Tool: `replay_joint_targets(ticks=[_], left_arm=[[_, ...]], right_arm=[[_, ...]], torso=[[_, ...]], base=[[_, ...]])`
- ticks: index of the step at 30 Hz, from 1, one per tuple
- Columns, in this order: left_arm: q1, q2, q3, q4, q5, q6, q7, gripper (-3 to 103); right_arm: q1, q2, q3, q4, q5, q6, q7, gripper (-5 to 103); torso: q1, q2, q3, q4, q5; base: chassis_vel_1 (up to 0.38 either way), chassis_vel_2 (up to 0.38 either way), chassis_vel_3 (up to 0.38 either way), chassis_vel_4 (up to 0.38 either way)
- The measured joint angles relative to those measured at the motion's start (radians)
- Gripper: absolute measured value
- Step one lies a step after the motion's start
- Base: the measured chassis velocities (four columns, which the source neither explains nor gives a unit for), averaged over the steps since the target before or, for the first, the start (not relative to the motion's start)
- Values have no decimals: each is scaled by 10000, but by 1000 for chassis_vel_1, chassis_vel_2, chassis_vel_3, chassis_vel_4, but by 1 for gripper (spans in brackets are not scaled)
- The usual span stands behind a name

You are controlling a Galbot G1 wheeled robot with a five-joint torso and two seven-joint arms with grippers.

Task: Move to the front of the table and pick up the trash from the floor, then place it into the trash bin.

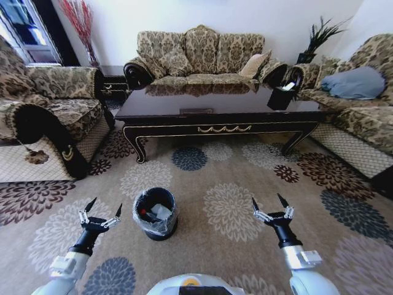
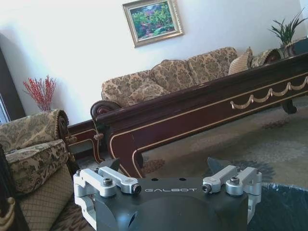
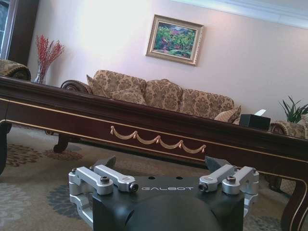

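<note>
both grippers [image 1: 101, 212] [image 1: 271, 204] open, bin [image 1: 155, 212] btwn

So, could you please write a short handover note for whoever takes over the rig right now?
Left gripper: open, holding nothing, low over the carpet beside the trash bin.
Right gripper: open, holding nothing, on the bin's other side.
The robot faces the table front.
Done: white and red trash lies in the bin.
Left: no litter visible on the carpet; check under the table.
</note>
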State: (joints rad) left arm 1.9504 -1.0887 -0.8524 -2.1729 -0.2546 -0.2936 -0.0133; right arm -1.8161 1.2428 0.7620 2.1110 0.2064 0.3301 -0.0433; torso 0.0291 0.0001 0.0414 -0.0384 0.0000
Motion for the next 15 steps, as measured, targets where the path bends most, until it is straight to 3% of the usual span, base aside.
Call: replay_joint_targets(ticks=[15], left_arm=[[-64, 17, 58, -29, -39, 118, -74, 100]], right_arm=[[16, -14, -8, -1, -5, 9, -28, 100]], torso=[[0, 0, 0, 0, 0]], base=[[0, 0, 0, 0]])
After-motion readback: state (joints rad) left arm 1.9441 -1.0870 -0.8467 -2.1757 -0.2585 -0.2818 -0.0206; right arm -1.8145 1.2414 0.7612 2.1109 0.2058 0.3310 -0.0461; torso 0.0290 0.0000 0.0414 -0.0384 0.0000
